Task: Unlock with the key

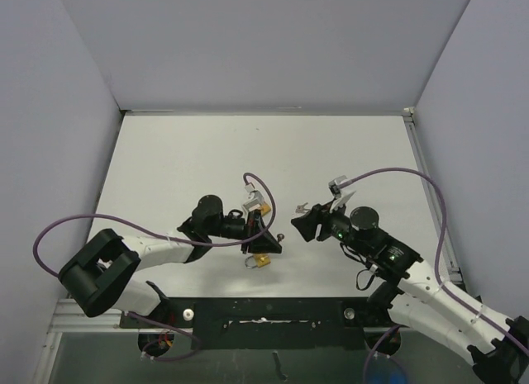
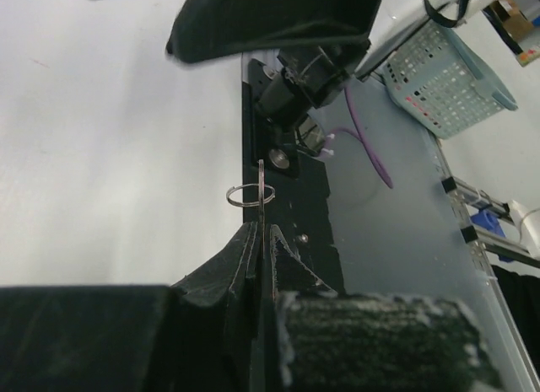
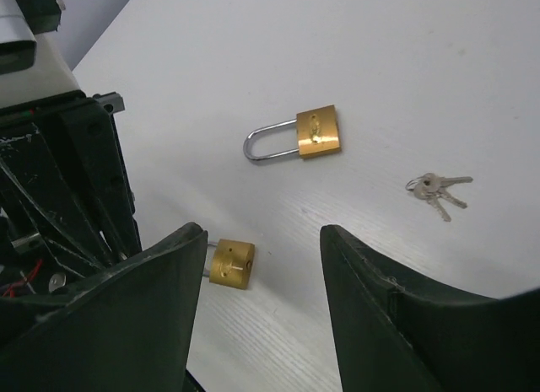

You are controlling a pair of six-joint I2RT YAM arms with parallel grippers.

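Observation:
My left gripper [image 1: 261,248] is shut on a key [image 2: 265,179] seen edge-on, with its wire ring [image 2: 250,194] sticking out past the fingertips [image 2: 246,240] toward the right. A small brass padlock [image 1: 262,260] lies on the table just below that gripper; it also shows in the right wrist view [image 3: 232,263]. A second brass padlock [image 3: 316,132] with a silver shackle lies flat farther off. My right gripper [image 3: 261,236] [image 1: 304,225] is open and empty, hovering over the table [image 1: 190,169] to the right of the left gripper.
A loose bunch of keys [image 3: 439,190] lies on the table near the right gripper [image 1: 302,209]. A black rail [image 2: 291,198] runs along the near table edge. A pale basket [image 2: 439,72] sits off the table. Grey walls enclose the table.

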